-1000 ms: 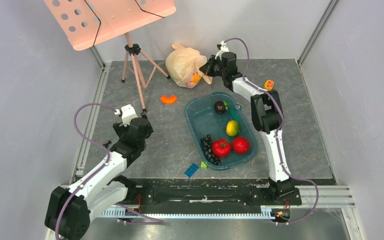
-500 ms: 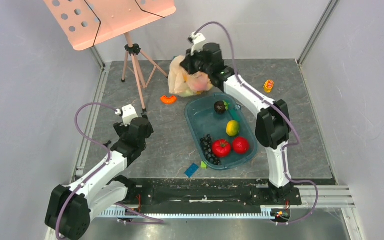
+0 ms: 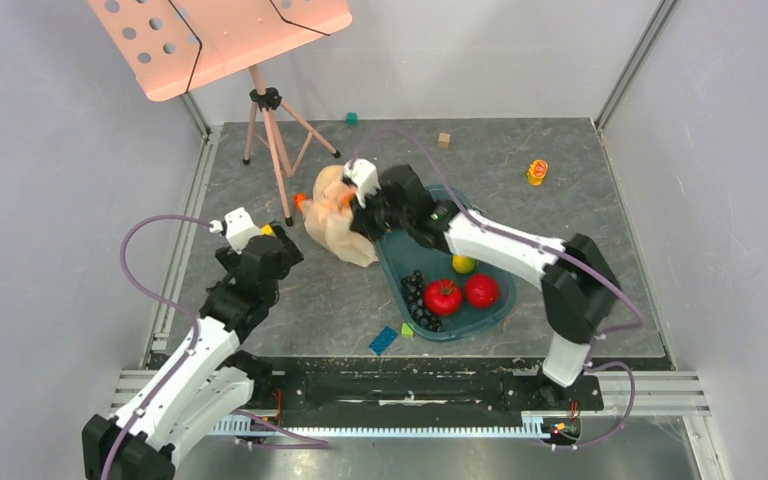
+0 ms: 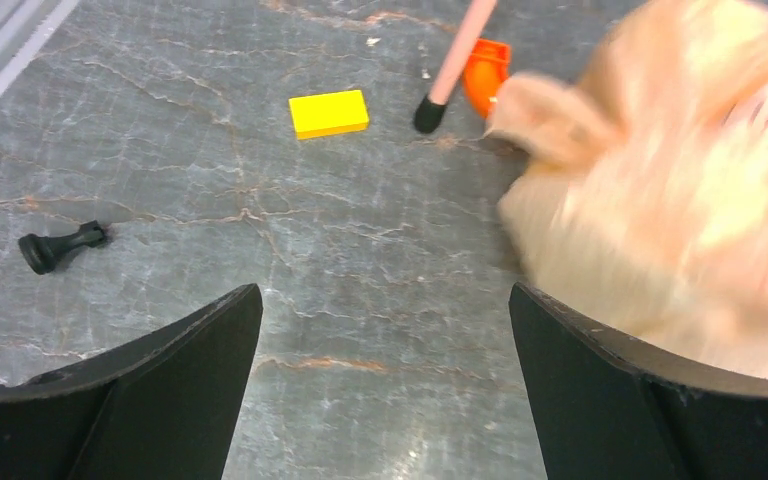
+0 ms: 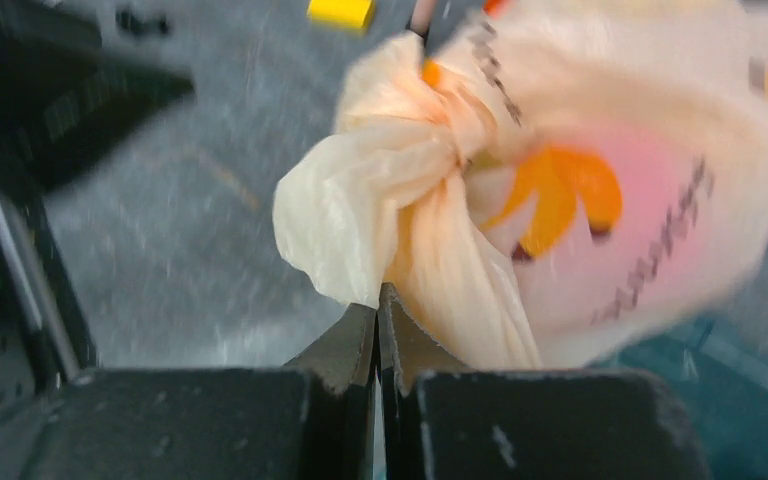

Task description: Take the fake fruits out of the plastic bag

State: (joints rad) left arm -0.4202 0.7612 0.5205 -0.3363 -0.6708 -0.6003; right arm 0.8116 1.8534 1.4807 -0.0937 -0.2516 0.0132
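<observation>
The plastic bag [image 3: 332, 232], cream-beige with knotted handles, lies left of the teal tray [image 3: 457, 333]. My right gripper [image 3: 354, 220] is shut on a fold of the plastic bag [image 5: 560, 180] just below the knot, fingers pressed together [image 5: 378, 300]. Inside the bag, yellow-orange bananas with dark tips and a pink patch show. A lemon [image 3: 465, 264] and two red fruits [image 3: 443, 296] lie in the tray. My left gripper [image 3: 280, 243] stands open and empty low over the table [image 4: 383, 292], with the bag [image 4: 680, 200] just to its right.
A black grape bunch [image 3: 417, 298] shares the tray. The music stand's tripod [image 3: 270, 130] stands behind the bag, one foot [image 4: 428, 112] beside an orange piece [image 4: 485, 75] and a yellow block [image 4: 328, 112]. Small blocks [image 3: 383, 340] and a yellow toy [image 3: 537, 171] are scattered about.
My right arm has swung the bag from the back of the table forward and left, to beside the tray. The left gripper has hardly moved, still open.
</observation>
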